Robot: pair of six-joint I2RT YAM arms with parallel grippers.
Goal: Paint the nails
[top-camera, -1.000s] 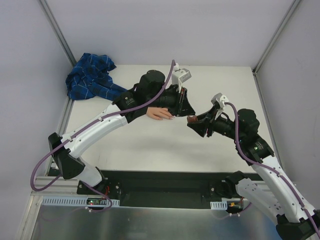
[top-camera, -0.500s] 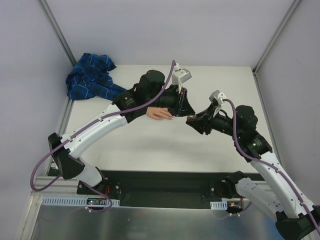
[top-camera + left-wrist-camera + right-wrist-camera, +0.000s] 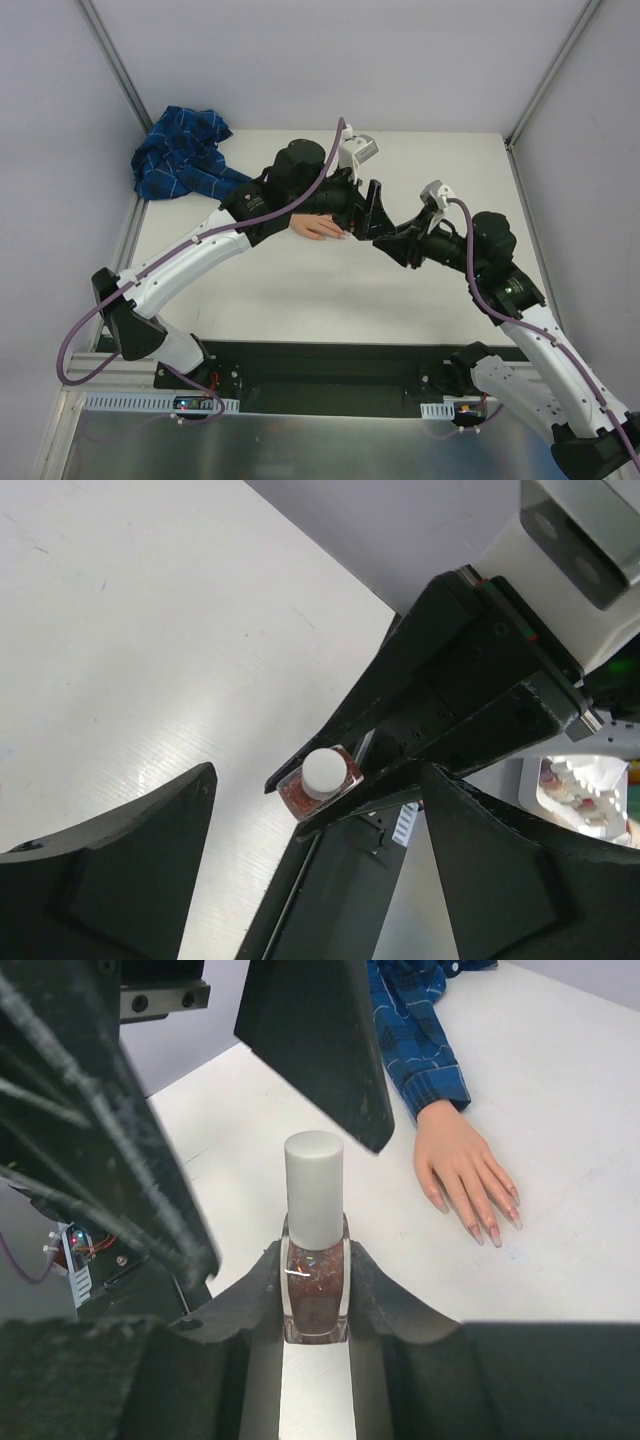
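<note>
White tabletop (image 3: pixel 300 290) with plain grey walls round it, nothing fancy. So the right gripper (image 3: pixel 315 1305) is clamped on the polish bottle (image 3: pixel 314 1310), holding it upright by the glass with the pale cap (image 3: pixel 313 1190) sticking up clear of its fingers. The left gripper (image 3: pixel 318 780) is spread wide, one jaw either side of that cap and not touching it, so I reckon the step here is getting the cap off. To do it well I'd centre the left jaws on the cap, close on it above the glass, then twist about the bottle's own axis while the right one holds firm. Any tilt and the bottle probably skews in the grip or spills. The nails (image 3: pixel 490 1222) are on the fake hand (image 3: pixel 455 1160), lying flat palm down just beyond the right gripper and off to one side, tucked under the left wrist. Its long axis runs from the blue plaid sleeve (image 3: pixel 415 1030) out to the fingertips, which point towards the right gripper
</note>
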